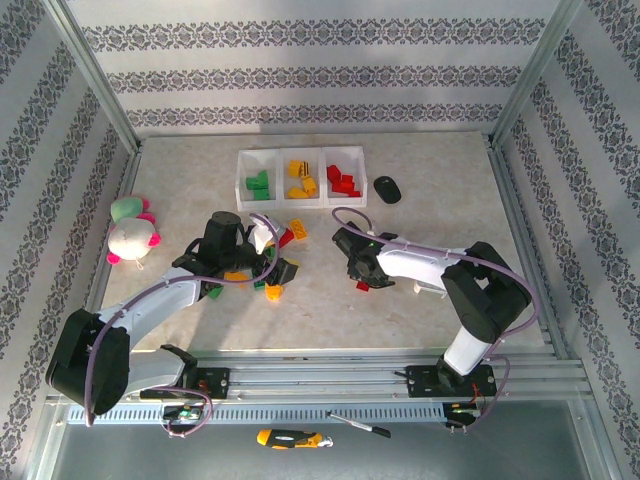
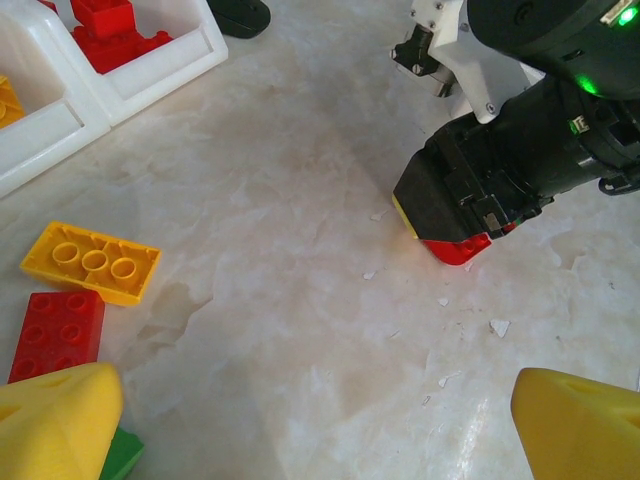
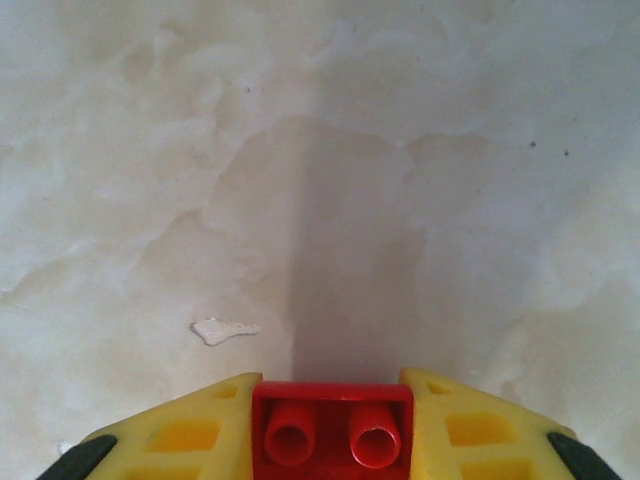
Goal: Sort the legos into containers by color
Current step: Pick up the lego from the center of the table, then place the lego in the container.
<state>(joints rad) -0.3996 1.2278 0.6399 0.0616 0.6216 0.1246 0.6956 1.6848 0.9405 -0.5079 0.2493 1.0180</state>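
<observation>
Spanning the top view, marble-look bench (image 1: pixel 420 170) carries white three-compartment tray (image 1: pixel 281 153) at the far edge: green, yellow, red legos left to right. Right hand (image 3: pixel 330 388) clamped on red lego brick (image 3: pixel 332 432), low over bench. Left hand (image 2: pixel 320 420) fingers spread wide, near loose yellow brick (image 2: pixel 92 263).

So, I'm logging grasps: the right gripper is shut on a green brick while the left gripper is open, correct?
Not quite: the colour is wrong. The right wrist view shows the right gripper shut on a red brick, not a green one. The left gripper is open, as you said.
</observation>
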